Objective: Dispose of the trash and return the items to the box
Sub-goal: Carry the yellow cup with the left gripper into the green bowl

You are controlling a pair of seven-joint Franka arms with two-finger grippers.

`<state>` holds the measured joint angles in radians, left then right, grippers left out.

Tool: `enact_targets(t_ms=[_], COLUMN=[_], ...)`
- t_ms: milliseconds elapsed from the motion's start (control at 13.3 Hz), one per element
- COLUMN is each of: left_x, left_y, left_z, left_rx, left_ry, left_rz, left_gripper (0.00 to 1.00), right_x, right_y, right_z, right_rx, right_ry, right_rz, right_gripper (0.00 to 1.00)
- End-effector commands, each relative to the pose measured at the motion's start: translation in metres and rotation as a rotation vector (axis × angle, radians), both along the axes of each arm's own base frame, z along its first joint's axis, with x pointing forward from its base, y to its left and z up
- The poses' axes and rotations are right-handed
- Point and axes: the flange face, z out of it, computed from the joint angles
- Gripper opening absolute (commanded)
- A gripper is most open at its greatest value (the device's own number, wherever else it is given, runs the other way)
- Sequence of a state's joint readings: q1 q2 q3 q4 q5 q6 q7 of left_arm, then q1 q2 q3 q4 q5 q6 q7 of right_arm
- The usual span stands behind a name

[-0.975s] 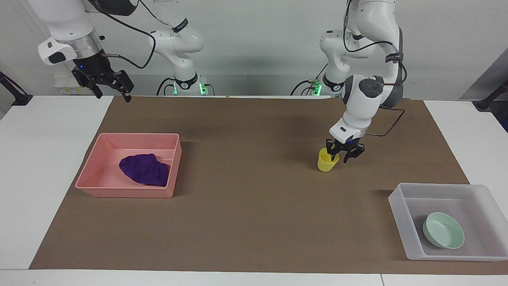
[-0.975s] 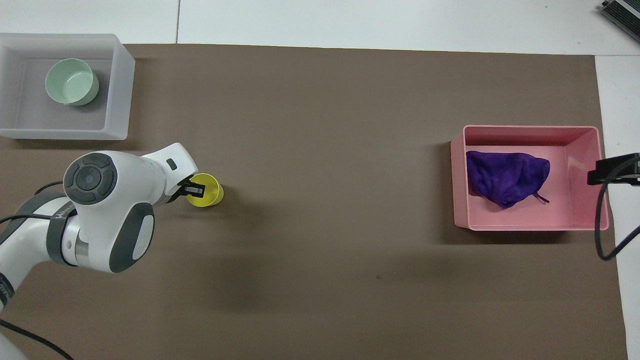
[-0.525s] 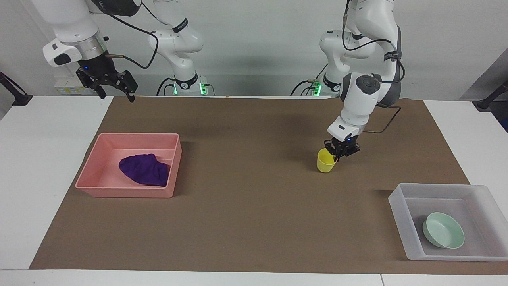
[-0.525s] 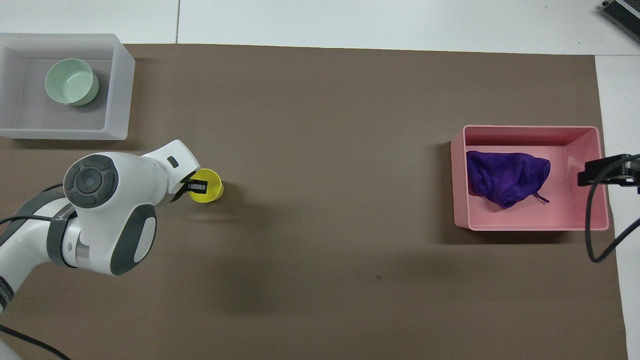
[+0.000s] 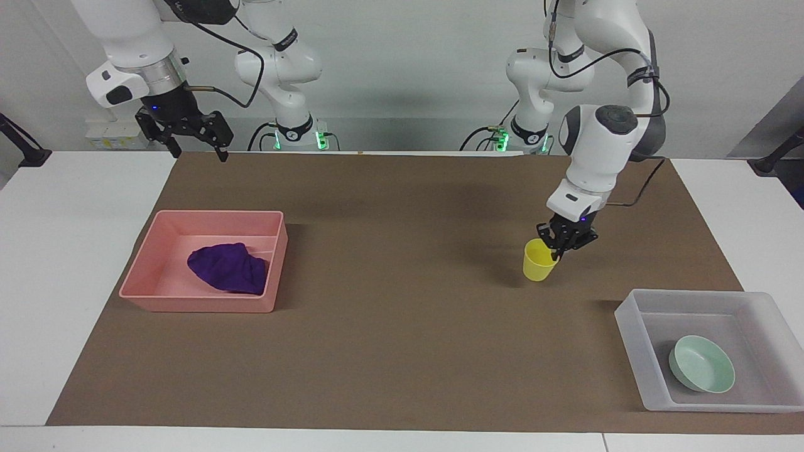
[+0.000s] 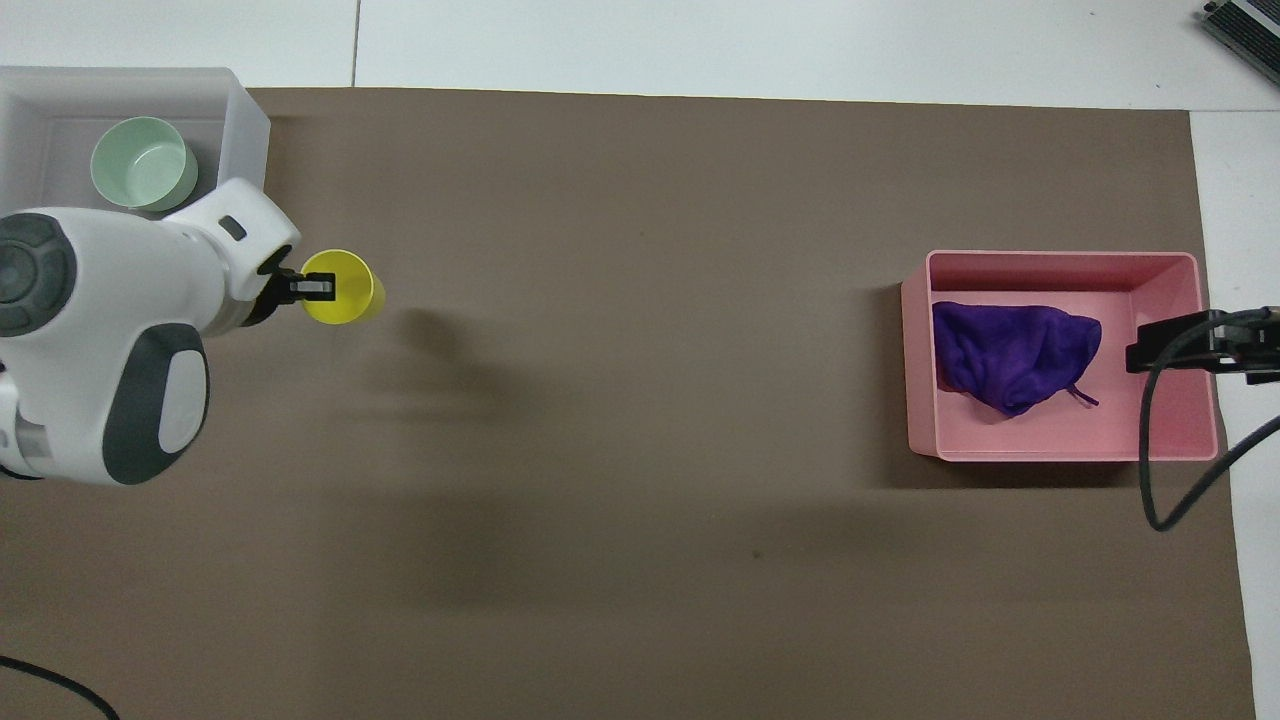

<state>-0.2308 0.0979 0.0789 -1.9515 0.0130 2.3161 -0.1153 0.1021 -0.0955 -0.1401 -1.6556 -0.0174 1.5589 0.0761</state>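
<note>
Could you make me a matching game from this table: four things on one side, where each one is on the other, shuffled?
Things:
1. purple rag
2. mint-green bowl
3. yellow cup
4. right gripper

Places:
A. in the translucent tray
B. up in the air, open, holding nothing
C. in the pink bin
D. gripped at its rim by the left gripper

Pairs: 1-C, 2-A, 3-D, 4-B

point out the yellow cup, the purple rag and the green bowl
yellow cup (image 5: 539,267), facing view, on its outer wall
purple rag (image 5: 227,267), facing view, on the middle of the cloth
green bowl (image 6: 143,163), overhead view, on its inner bottom
</note>
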Motion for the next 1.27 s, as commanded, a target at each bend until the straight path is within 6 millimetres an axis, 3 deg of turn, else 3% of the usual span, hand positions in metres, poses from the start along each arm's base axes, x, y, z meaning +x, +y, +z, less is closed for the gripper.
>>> enact_targets(t_ms=[0, 375, 600, 750, 900, 1200], left_x=[0.043, 0.088, 0.112, 0.125, 0.133, 0.14], left_y=[0.038, 0.127, 0.165, 0.197, 0.216, 0.24], left_z=[0.021, 0.046, 0.049, 0.038, 0.024, 0.003], left_rx=[0.023, 0.043, 0.05, 0.048, 0.039, 0.041], left_ry=[-0.024, -0.093, -0.093, -0.098, -0.111, -0.135], left_rz=[0.047, 0.13, 0.174, 0.207, 0.205, 0.236], left_gripper=[0.0, 0.0, 0.0, 0.0, 0.0, 0.0], right_x=[-0.002, -0.003, -0.003, -0.002, -0.002, -0.002], right_y=[0.0, -0.005, -0.004, -0.002, -0.002, -0.002], right_z=[-0.002, -0.003, -0.003, -0.003, -0.003, -0.003], right_rx=[0.003, 0.005, 0.005, 0.004, 0.005, 0.005], right_ry=[0.006, 0.009, 0.009, 0.007, 0.006, 0.006], right_rz=[-0.012, -0.022, -0.021, -0.018, -0.016, -0.015], right_gripper=[1.0, 1.0, 1.0, 1.0, 1.0, 1.0])
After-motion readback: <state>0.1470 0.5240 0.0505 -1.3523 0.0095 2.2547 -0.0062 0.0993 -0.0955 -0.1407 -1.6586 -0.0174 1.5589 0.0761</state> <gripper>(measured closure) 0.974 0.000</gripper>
